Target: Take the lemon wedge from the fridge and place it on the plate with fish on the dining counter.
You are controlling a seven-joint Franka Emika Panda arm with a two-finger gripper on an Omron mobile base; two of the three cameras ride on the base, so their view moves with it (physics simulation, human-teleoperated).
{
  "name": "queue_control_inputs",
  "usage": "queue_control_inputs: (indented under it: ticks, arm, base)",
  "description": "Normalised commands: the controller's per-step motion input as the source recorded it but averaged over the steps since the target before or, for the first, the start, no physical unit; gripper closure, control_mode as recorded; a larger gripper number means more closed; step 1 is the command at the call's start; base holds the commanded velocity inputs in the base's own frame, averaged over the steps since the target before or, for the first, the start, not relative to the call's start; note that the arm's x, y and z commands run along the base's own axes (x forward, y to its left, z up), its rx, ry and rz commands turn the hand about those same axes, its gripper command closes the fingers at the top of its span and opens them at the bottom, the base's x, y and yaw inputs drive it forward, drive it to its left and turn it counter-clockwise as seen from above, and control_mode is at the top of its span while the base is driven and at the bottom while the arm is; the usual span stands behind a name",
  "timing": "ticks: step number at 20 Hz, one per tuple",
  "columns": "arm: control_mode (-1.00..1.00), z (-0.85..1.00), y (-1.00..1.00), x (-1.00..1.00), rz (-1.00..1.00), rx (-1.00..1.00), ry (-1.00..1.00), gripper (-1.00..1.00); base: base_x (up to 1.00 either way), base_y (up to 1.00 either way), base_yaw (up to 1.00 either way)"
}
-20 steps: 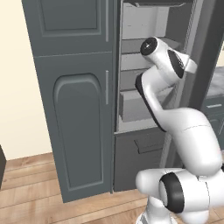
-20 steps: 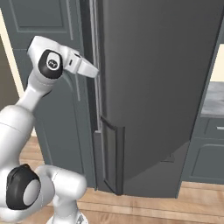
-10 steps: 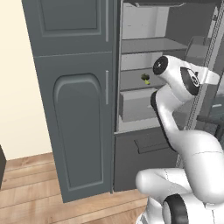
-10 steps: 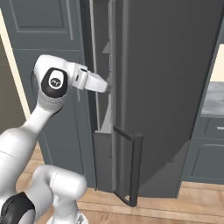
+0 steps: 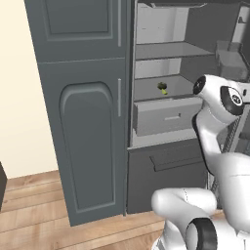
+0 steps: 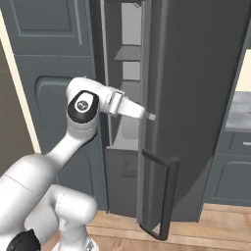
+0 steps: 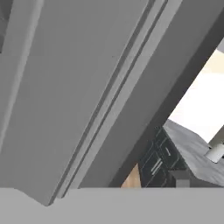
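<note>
Kitchen, wood floor; tall dark grey fridge (image 5: 185, 107) open. Tiny yellow lemon wedge (image 5: 164, 91) on pale shelf beside dark green lump (image 5: 160, 86). Jaws apart: swing hand inside, approach wedge from above.

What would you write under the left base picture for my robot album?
Robot arm beside the open fridge, where a tiny yellow lemon wedge waits on a shelf above the drawer.

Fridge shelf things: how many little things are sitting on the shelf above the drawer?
2: a tiny yellow lemon wedge and a small dark green lump touching it, both mid-shelf above the pale drawer. Others may be hidden deeper inside.
</note>
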Motion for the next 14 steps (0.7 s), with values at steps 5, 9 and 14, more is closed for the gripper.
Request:
queue_control_inputs:
  ticks: [5,9,14]
  arm:
    - [-1.0,-0.25,-1.0,-0.15,-0.37,-0.06,0.27,-1.0]
    - [-1.0,-0.45,-1.0,-0.09,-0.47,-0.12,0.22,-1.0]
    - [-1.0,-0.4,-1.0,-0.12,-0.46,-0.16,0.05,-1.0]
  base:
    - [0.0,0.0,0.0]
    - [0.0,0.0,0.0]
    - [0.0,0.0,0.0]
